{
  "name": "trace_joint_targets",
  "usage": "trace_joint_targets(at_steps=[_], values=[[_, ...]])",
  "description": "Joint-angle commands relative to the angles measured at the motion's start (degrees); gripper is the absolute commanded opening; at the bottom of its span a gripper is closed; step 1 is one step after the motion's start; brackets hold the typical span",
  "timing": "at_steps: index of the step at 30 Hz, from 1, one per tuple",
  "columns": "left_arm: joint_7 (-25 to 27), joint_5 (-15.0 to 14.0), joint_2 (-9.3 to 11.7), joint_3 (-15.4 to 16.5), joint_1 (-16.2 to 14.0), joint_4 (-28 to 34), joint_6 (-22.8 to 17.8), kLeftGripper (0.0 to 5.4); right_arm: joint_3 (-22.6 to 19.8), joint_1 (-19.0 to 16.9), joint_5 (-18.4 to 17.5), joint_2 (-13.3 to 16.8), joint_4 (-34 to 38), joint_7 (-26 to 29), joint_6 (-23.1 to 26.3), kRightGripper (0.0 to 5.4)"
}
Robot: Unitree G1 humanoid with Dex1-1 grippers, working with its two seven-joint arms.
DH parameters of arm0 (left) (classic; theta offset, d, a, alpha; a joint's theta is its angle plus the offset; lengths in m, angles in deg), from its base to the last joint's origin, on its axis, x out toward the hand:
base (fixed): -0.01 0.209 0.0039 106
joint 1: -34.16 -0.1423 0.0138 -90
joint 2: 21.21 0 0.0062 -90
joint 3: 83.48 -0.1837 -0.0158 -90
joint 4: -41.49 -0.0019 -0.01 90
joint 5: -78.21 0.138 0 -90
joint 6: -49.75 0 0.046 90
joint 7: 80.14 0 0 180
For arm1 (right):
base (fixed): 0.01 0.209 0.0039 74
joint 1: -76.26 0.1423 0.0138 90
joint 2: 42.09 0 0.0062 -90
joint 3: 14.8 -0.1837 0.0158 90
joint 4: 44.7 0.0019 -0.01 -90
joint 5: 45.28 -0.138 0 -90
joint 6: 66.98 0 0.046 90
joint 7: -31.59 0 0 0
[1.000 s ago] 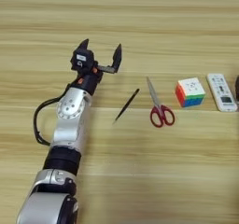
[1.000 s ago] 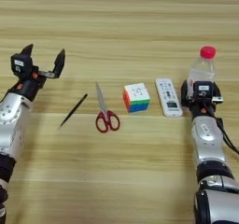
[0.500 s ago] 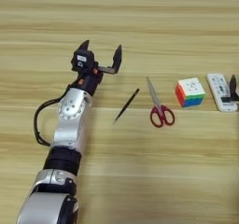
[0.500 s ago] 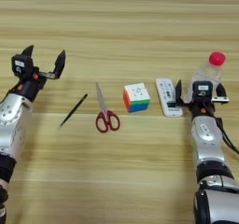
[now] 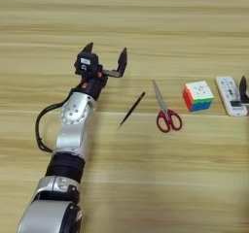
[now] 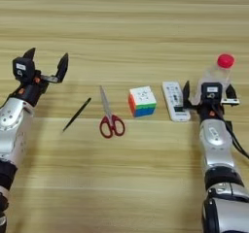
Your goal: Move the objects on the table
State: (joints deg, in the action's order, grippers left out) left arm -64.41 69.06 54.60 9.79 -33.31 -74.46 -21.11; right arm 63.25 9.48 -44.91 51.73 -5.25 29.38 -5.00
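My left gripper [image 5: 104, 58] stands open above the table [image 5: 146, 23], up and left of the thin black stick [image 5: 132, 109], with nothing between its fingers. To the right of the stick, in a row, lie the red-handled scissors [image 6: 109, 115], the multicoloured cube [image 6: 142, 101] and the white remote [image 6: 175, 101]. The right gripper [image 6: 208, 90] is open just right of the remote. Its fingers [image 6: 186, 92] stand on either side of the lower part of the clear bottle [image 6: 214, 75]. The bottle leans to the right, red cap [image 6: 225, 60] on top.
The table's wood stretches bare behind the row of things and in front of it. A black cable [image 5: 41, 130] loops out from the left forearm. The right arm [image 6: 216, 144] reaches up from the bottom right corner.
The bottle's cap has shifted right and a little lower, so the bottle now leans. The right gripper's fingers have spread wider around it. The left arm has not moved.
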Motion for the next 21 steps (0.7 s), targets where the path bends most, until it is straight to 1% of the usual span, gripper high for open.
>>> trace_joint_targets(at_steps=[1, 3, 5, 9, 14, 17, 21], values=[[-0.70, 0.43, 0.49, 0.84, 1.99, -3.05, 1.22, 5.40, 0.76, -2.01, -0.02, -1.25, 3.24, 0.14, 1.56, 5.37], [-1.61, 0.50, 1.03, 1.96, 3.19, -6.48, 2.23, 5.40, 0.95, -2.90, 0.17, -1.33, 5.06, -0.03, 2.60, 5.37], [-2.87, 0.91, 1.91, 3.08, 4.68, -11.67, 3.30, 5.40, 1.08, -4.43, -0.33, -1.56, 7.63, 0.80, 4.68, 5.37], [-3.64, 1.27, 2.58, 3.93, 6.62, -17.65, 5.39, 5.40, 1.30, -7.76, -1.41, -2.00, 12.54, 2.75, 8.59, 5.37], [-5.48, 1.38, 3.30, 5.00, 8.19, -22.00, 7.21, 5.40, 1.81, -10.80, -1.70, -3.00, 16.72, 3.44, 11.92, 5.37], [-5.74, 1.27, 3.48, 5.35, 8.70, -23.56, 7.94, 5.40, 1.24, -11.06, -2.49, -3.28, 16.51, 3.58, 13.29, 5.37], [-5.65, 1.20, 3.48, 5.36, 8.88, -24.09, 8.50, 5.40, 0.65, -11.65, -3.24, -3.33, 16.90, 3.44, 14.60, 5.37]])
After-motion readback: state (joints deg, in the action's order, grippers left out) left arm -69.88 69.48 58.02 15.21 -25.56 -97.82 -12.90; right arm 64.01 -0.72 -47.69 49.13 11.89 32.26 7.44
